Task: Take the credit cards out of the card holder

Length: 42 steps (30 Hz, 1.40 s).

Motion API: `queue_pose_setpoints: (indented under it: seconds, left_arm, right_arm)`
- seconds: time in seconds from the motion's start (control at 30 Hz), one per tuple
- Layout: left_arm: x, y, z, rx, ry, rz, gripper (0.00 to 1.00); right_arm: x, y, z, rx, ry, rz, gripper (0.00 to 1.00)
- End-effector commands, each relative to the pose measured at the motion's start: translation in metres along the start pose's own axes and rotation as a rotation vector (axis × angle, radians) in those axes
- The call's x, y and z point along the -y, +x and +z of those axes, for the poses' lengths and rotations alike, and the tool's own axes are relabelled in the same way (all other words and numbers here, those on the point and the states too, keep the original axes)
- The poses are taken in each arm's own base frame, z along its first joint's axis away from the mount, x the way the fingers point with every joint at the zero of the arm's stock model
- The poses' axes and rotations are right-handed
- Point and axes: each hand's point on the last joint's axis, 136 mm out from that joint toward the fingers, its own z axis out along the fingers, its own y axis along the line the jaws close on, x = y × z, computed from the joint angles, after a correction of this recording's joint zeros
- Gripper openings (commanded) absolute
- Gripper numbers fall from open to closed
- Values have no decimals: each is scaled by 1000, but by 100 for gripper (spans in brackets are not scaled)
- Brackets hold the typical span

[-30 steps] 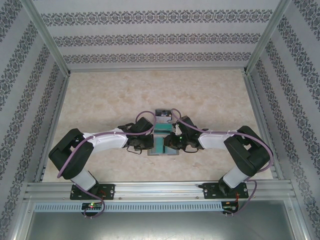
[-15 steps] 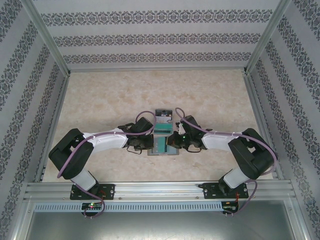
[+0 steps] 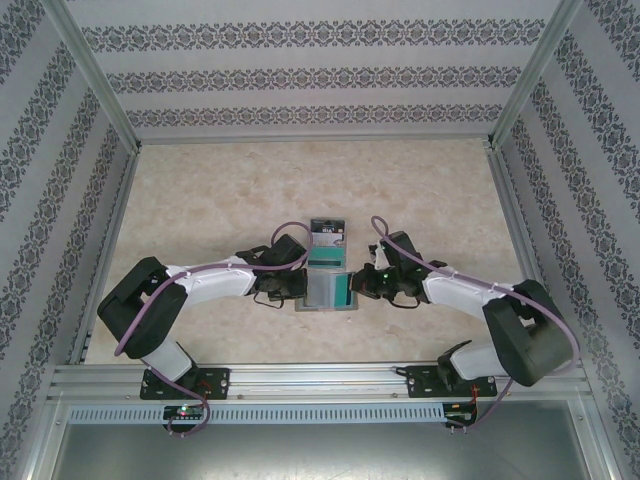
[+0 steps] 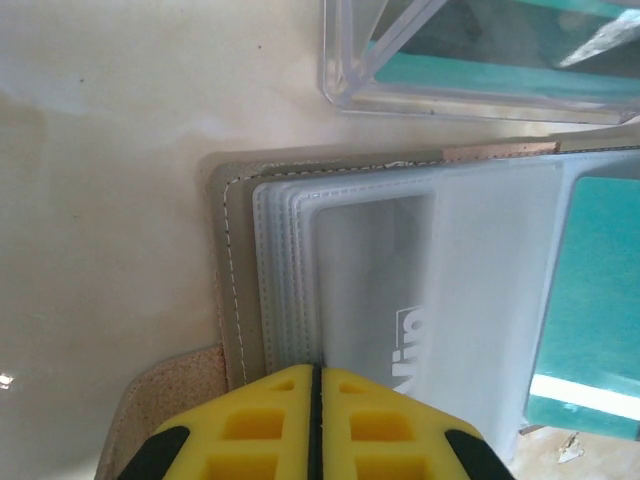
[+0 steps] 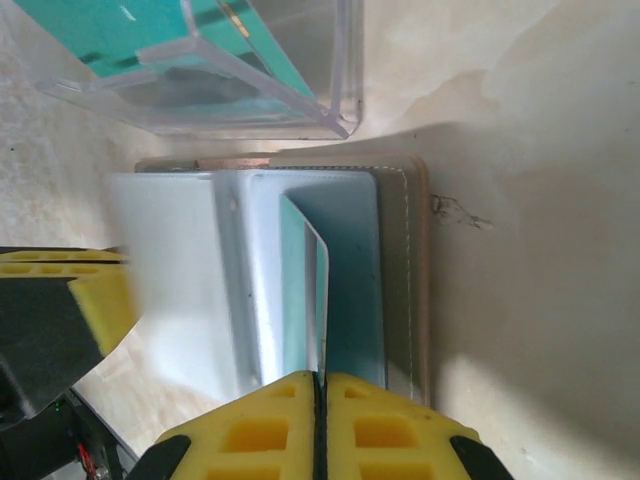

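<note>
Your right arm point(image 3: 480, 300) has swung out to the right since a second ago. Its elbow now sits lower and closer to the side rail. Its gripper has slid a little to the right too.

The pale table point(image 3: 200, 200) is the biggest thing you see. Your left arm point(image 3: 200, 285) bends in from the left side, and both arms meet near the middle of the table.

The holder point(image 3: 318, 292) lies open and flat between the two grippers. A clear box point(image 3: 327, 238) sits just past the far edge of the holder. Teal cards point(image 4: 480, 70) lie inside it.

Your left gripper point(image 4: 315, 420) is squeezed closed, with its yellow tips at the left edge of the holder, right by the pale pockets. You cannot tell if it is pinching anything.

Your right gripper point(image 5: 318, 420) is squeezed closed on one teal card point(image 5: 305, 300). That card stands up on its edge, tilted. Its far end is at the right pocket of the holder.
</note>
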Motion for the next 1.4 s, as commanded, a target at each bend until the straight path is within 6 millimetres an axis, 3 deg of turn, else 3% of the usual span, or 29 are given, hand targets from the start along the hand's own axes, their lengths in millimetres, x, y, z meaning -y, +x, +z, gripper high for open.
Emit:
queue_pose_setpoints:
  seconds: [0.0,0.33,0.4,0.53,0.67,0.77,1.0,1.17,1.37]
  left_arm:
    - [-30,19,2,-56,-135,18,0]
    - [-9,-7,-28,47,-99,52,1]
    - [-4,-14,-36,80,-85,63,10]
    - [3,-27,-56,159,-62,76,51]
    - [2,-36,-75,238,-57,87,83]
    - [-7,-42,-91,308,-77,73,99]
    - [-30,-51,-123,439,-110,41,100]
    - [-50,-53,-143,529,-158,5,100]
    - [-64,-52,-157,604,-176,-18,100]
  right_arm:
    - [2,5,-12,-9,36,-33,1]
    - [-45,-15,-56,40,58,-238,0]
    - [-55,-20,-65,53,77,-303,0]
    - [-73,-33,-75,75,139,-472,0]
    - [-92,-45,-79,84,190,-675,0]
    - [-101,-50,-76,62,231,-863,0]
    - [-113,-62,-60,-49,288,-1181,0]
    - [-110,-69,-39,-151,405,-1421,0]
    - [-113,-84,-19,-174,459,-1527,0]
